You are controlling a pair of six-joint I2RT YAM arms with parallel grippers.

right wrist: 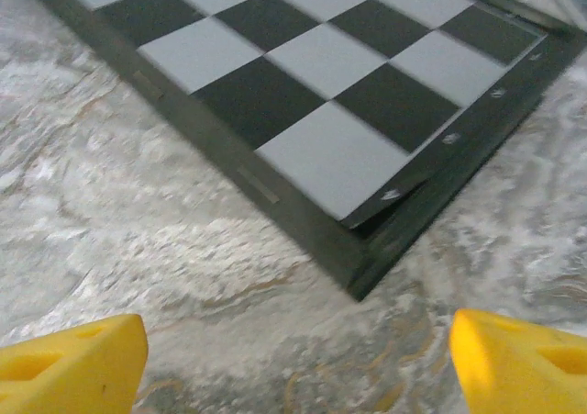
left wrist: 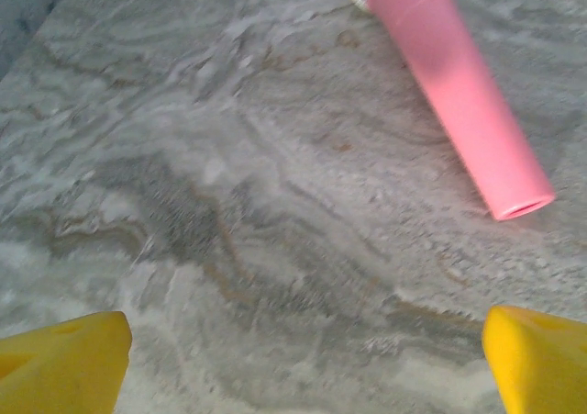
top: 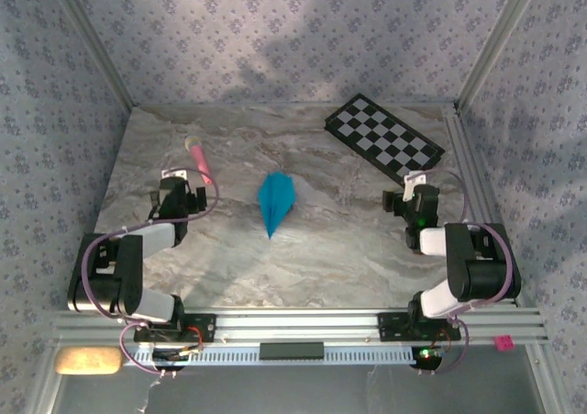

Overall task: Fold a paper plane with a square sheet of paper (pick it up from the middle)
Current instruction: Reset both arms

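Observation:
The paper plane (top: 275,201), a slim cyan-blue dart with a centre crease, lies flat mid-table with its point toward the near edge. Neither gripper touches it. My left gripper (top: 180,192) hovers to its left, near the pink stick; in the left wrist view its yellow fingertips (left wrist: 64,359) stand far apart over bare marble, so the left gripper (left wrist: 307,363) is open. My right gripper (top: 415,194) is off to the plane's right, by the checkerboard's near corner. Wide-spread yellow fingertips (right wrist: 518,363) in the right wrist view show the right gripper (right wrist: 298,363) open and empty.
A pink stick (top: 199,162) (left wrist: 459,93) lies at the left rear, just ahead of the left gripper. A black-and-white checkerboard (top: 385,137) (right wrist: 321,65) sits at the right rear. Patterned walls close in the marble table (top: 321,258) on three sides.

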